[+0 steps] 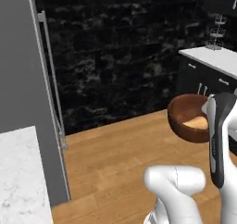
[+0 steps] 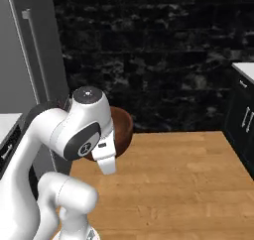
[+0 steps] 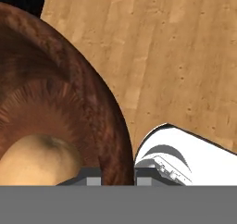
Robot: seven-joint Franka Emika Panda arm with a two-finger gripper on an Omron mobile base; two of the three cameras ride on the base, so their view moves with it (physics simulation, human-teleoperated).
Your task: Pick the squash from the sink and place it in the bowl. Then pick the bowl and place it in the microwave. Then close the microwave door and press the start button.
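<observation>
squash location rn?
Inside the bowl, low on its floor: the squash sits at lower left of the hand view, with the claw shut on the bowl's rim above the wood floor.

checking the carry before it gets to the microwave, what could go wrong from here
The bowl hangs over the wooden floor, pinched only at its rim by the shut jaws, so it could tilt or slip.

The squash sits loose inside; a swing might roll it out.

The fridge stands close, so a wide swing could clip it.

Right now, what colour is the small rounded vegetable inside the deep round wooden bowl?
Orange-tan squash, clearest in the hand view.
</observation>
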